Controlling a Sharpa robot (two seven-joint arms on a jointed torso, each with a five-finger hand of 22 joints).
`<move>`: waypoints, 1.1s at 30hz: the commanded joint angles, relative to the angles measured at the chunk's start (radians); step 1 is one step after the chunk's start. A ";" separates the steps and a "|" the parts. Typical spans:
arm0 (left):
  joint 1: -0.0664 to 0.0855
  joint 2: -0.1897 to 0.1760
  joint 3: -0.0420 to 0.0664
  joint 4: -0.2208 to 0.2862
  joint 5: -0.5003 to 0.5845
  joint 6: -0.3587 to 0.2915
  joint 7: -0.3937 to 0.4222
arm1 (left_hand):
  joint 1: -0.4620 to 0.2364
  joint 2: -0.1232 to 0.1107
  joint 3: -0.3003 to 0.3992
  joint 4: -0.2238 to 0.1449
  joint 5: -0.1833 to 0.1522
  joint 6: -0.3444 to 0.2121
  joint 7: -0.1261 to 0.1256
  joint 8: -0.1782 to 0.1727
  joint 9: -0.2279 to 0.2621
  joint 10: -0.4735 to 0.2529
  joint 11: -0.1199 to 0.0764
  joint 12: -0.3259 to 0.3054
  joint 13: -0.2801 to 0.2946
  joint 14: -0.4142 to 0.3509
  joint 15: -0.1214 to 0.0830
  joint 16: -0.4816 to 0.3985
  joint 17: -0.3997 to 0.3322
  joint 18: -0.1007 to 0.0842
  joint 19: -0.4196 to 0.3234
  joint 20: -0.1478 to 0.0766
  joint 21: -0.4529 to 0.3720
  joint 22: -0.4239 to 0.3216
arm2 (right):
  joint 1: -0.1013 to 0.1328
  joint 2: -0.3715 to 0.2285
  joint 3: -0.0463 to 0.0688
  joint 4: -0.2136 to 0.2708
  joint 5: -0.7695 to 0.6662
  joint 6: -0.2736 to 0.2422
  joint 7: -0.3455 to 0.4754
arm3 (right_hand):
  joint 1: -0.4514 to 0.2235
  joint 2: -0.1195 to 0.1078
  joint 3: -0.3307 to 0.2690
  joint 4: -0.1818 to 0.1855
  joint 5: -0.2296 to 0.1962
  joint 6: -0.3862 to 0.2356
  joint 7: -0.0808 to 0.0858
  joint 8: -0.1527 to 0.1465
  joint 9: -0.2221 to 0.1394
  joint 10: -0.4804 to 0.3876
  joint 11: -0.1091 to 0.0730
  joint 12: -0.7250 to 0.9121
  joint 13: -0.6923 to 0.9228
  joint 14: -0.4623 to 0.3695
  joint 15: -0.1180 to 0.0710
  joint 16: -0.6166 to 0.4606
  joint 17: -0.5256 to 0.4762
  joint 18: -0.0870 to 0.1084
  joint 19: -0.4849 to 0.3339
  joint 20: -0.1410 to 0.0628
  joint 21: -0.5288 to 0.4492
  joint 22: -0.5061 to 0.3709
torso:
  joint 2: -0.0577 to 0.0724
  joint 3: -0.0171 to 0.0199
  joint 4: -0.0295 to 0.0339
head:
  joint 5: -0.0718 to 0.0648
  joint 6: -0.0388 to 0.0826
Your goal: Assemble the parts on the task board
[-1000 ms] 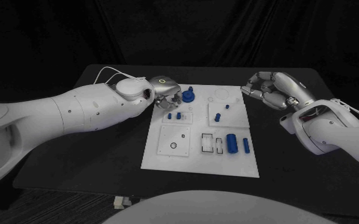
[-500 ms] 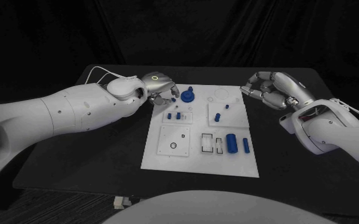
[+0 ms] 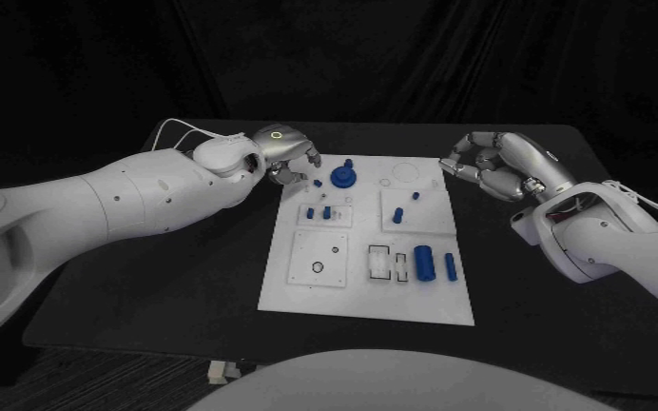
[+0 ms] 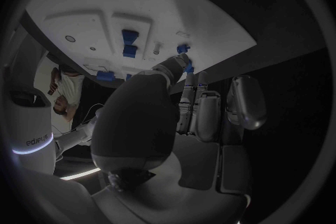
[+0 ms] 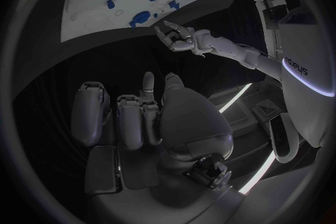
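Note:
The white task board lies in the middle of the table. Near its far edge stands a blue round part with a peg, and a small blue piece lies just left of it. Short blue pegs stand in a recess closer in. Two blue cylinders lie near the board's right side. My left hand hovers at the board's far-left corner with its fingers apart and nothing in them. One of its fingertips reaches close to the blue parts. My right hand floats off the board's far-right corner, fingers curled in on nothing.
Another blue peg stands in the board's right-hand recess, and rectangular slots sit beside the cylinders. Black table surrounds the board on both sides. A dark curtain hangs behind the table.
My left hand has moved away from the board's far-left parts and drawn back toward the corner, uncovering the small blue piece. The right hand has stayed put.

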 commanded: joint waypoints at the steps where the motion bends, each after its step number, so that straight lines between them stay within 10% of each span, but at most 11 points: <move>1: -0.005 0.014 0.001 -0.021 0.029 0.021 0.026 | 0.001 0.000 -0.001 0.005 -0.004 0.001 0.009 0.004 -0.002 -0.008 -0.004 0.006 0.002 -0.006 -0.002 -0.005 -0.005 0.006 -0.009 -0.002 -0.006 0.153 | -0.003 0.000 0.001 -0.001 -0.006 0.003 -0.013 | 0.008 0.002 -0.006 -0.001 0.004 0.009 0.001 0.000 -0.001 0.106 -0.005 -0.006 0.260 0.076 -0.005 -0.006 0.121 0.010 -0.001 -0.007 -0.005 0.177 | 0.002 -0.0007 -0.0017 | 0.004 0.000; 24: -0.038 0.073 0.001 -0.097 0.031 0.058 0.059 | -0.007 0.008 -0.030 0.041 -0.052 0.043 0.022 0.021 -0.011 0.008 -0.004 0.041 0.019 -0.010 -0.003 -0.005 -0.012 0.007 -0.010 -0.001 -0.016 0.152 | -0.003 0.005 0.001 -0.003 -0.006 0.008 -0.015 | 0.010 0.002 -0.005 -0.002 0.005 0.009 0.001 0.000 -0.002 0.106 -0.005 -0.006 0.260 0.075 -0.006 -0.006 0.121 0.010 -0.002 -0.007 -0.006 0.177 | 0.001 0.0002 -0.0012 | 0.006 0.000; 33: -0.042 0.086 0.001 -0.112 0.031 0.066 0.059 | 0.013 0.021 -0.020 0.043 -0.009 0.046 0.025 0.019 -0.017 0.018 -0.003 0.051 0.022 -0.012 -0.002 -0.005 -0.017 0.007 -0.009 -0.001 -0.018 0.152 | -0.003 0.006 0.001 -0.003 -0.006 0.009 -0.016 | 0.011 0.003 -0.005 -0.002 0.005 0.010 0.001 0.000 -0.002 0.106 -0.006 -0.006 0.260 0.075 -0.006 -0.007 0.121 0.010 -0.001 -0.007 -0.006 0.177 | 0.001 0.0002 -0.0003 | 0.006 0.000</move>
